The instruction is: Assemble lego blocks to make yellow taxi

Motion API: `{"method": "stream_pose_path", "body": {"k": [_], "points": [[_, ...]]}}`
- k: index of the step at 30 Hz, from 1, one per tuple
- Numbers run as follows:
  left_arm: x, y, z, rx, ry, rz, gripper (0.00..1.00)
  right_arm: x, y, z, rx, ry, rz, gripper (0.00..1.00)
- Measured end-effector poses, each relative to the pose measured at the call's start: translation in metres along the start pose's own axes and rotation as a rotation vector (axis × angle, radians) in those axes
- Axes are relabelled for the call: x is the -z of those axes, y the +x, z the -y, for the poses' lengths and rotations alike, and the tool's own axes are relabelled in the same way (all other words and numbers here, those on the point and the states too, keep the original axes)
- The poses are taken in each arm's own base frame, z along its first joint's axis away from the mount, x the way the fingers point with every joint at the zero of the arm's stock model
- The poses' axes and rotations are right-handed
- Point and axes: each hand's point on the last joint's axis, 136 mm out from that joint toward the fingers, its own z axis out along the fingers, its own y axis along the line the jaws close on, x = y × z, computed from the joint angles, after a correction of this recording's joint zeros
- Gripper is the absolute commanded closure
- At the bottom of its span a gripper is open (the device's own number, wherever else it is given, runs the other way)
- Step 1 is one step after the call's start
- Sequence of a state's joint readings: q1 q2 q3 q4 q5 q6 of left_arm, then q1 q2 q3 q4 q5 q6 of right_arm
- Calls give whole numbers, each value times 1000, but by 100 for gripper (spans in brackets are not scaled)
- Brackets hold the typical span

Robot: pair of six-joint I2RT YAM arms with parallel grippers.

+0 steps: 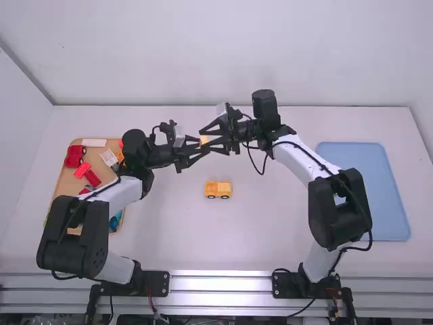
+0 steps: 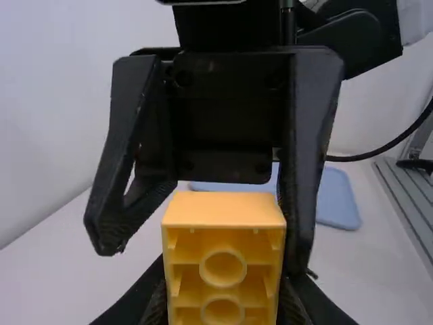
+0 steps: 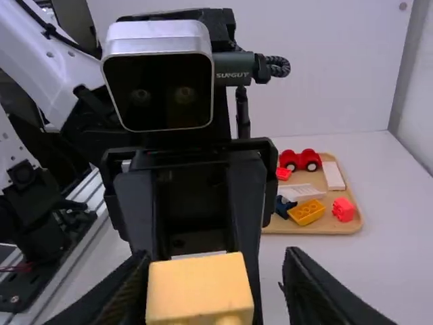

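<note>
White wall [image 1: 203, 54] stands behind a white table [image 1: 264, 237], where we see a wheeled yellow toy [image 1: 218, 189] between a tan tray [image 1: 65, 183] of toy pieces and a blue tray [image 1: 358, 162]. Above the table, we see the left gripper [image 1: 199, 145] pinching a yellow block [image 2: 223, 210]; the right gripper [image 1: 205, 139] has its fingers spread around it, one just beside, one apart.

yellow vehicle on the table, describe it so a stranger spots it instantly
Find the white table, then its middle, between the left arm and right arm. The small yellow vehicle there stands on dark wheels, unlike the yellow block held in the left end effector.
</note>
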State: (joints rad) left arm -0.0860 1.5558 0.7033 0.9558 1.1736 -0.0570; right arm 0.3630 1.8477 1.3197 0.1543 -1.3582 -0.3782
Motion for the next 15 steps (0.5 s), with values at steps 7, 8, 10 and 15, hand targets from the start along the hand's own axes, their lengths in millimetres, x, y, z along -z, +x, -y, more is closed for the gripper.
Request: {"method": "stream_pose_path", "body": {"k": [7,8,10,15], "points": [[0,-1,-1,0,-6,2,87,-3,-1,-4,16,-22,5,66],[0,-1,-1,0,-6,2,85,-3,-1,-4,17,-22,5,67],[0,-1,1,-1,3,2,49,-3,-2,-6,30,-30,9,70],[0,-1,1,-1,5,2,1,-2,-5,-2,69,-13,12,73]]}}
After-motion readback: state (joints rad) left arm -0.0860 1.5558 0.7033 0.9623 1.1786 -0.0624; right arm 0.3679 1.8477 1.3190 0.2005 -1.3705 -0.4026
